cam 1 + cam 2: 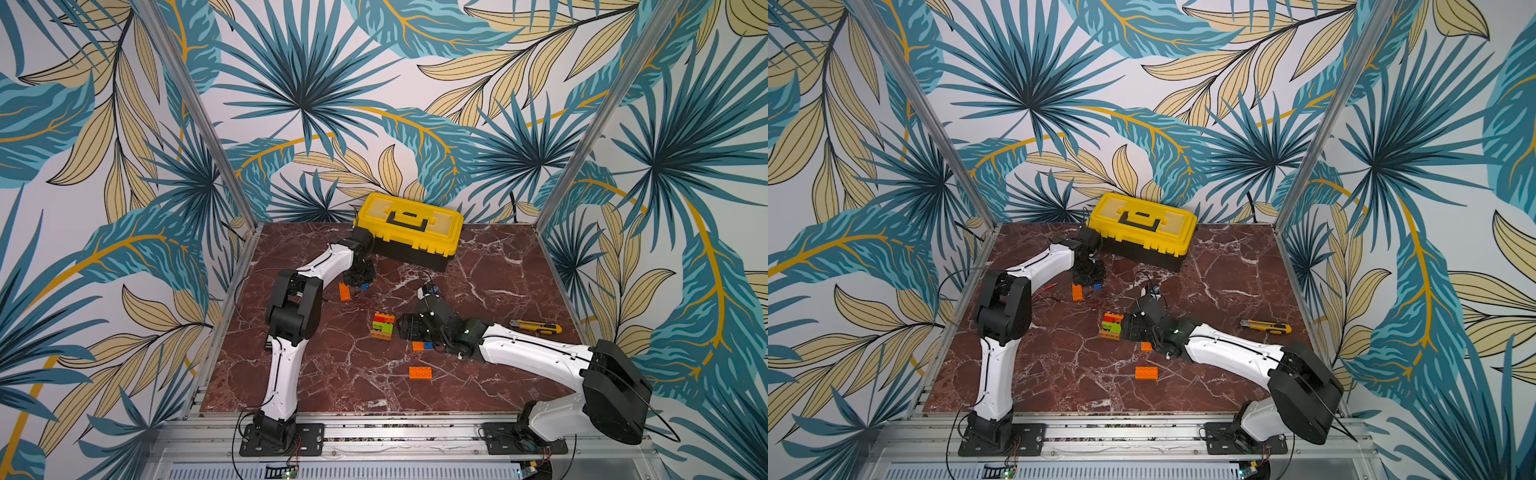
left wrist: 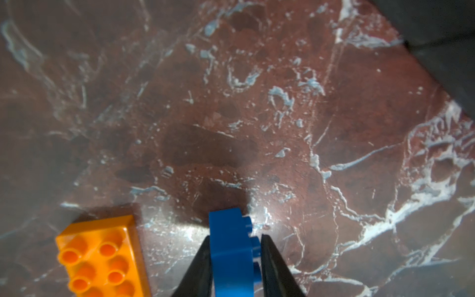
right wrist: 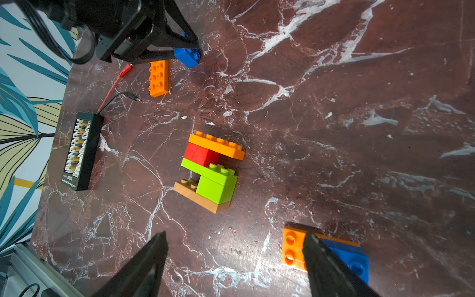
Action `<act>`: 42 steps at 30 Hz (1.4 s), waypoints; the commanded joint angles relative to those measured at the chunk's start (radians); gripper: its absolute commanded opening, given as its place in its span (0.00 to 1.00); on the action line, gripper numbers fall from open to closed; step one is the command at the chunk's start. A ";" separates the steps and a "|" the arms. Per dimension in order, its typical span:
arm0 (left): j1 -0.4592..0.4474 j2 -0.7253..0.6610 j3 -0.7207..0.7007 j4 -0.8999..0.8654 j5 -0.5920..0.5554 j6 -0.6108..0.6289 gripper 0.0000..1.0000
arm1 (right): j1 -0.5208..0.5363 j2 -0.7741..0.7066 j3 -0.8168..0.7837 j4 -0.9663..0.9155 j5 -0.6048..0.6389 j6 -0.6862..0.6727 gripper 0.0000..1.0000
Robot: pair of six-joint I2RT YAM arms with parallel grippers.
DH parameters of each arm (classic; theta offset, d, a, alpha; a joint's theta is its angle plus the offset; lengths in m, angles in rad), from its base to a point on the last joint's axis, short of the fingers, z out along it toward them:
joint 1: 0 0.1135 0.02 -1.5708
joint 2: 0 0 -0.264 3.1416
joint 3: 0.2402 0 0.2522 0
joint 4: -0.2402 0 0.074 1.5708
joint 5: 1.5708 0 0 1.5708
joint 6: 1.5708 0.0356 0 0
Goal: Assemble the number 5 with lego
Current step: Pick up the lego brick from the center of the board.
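Left gripper (image 2: 235, 236) clamps a blue brick (image 2: 225, 257) toward the far edge of the bench (image 1: 498, 291), an orange brick (image 2: 100, 257) beside it, toolbox (image 1: 409, 230) just behind. Right gripper (image 3: 235, 237), jaws wide and empty, hovers beside the stacked lego (image 3: 210, 172) mid-bench.

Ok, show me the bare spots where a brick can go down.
Bare table lies between the toolbox and the knife, and near the front edge, between the left arm and the front orange brick. Crowded: the middle, around the brick stack and right gripper.
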 commanded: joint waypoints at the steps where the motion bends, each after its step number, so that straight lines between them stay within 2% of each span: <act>1: 0.005 0.001 0.011 -0.003 0.005 0.004 0.21 | -0.003 -0.023 -0.014 -0.025 0.013 0.012 0.85; 6: 0.005 -0.061 0.002 0.009 0.030 0.002 0.20 | -0.005 -0.026 -0.014 -0.026 0.010 0.016 0.85; 10: 0.005 -0.198 -0.085 0.098 0.123 0.001 0.18 | -0.040 -0.055 -0.013 -0.044 -0.014 0.016 0.85; 13: 0.006 -0.340 -0.221 0.255 0.256 -0.032 0.18 | -0.109 -0.083 -0.016 -0.095 -0.059 0.027 0.85; 17: 0.004 -0.507 -0.439 0.516 0.457 -0.149 0.18 | -0.195 -0.140 -0.052 -0.065 -0.164 0.023 0.84; 21: -0.011 -0.636 -0.626 0.776 0.559 -0.301 0.18 | -0.246 -0.218 -0.101 0.035 -0.225 -0.016 0.84; 24: -0.028 -0.716 -0.751 0.965 0.589 -0.421 0.18 | -0.257 -0.264 -0.108 0.095 -0.265 -0.078 0.83; 27: -0.050 -0.767 -0.837 1.106 0.640 -0.507 0.18 | -0.254 -0.303 -0.108 0.177 -0.348 -0.222 0.78; 29: -0.065 -0.784 -0.868 1.167 0.702 -0.533 0.19 | -0.253 -0.336 -0.123 0.228 -0.385 -0.367 0.77; 33: -0.088 -0.826 -0.884 1.099 0.773 -0.459 0.19 | -0.250 -0.395 -0.148 0.271 -0.381 -0.705 0.76; 37: -0.106 -0.896 -0.933 1.052 0.781 -0.395 0.20 | -0.251 -0.396 -0.084 0.144 -0.453 -1.062 0.69; 40: -0.108 -0.928 -0.955 1.009 0.779 -0.364 0.20 | -0.251 -0.379 -0.030 0.083 -0.494 -1.210 0.59; 42: -0.112 -0.940 -0.965 0.999 0.783 -0.355 0.20 | -0.247 -0.358 0.003 0.053 -0.534 -1.293 0.60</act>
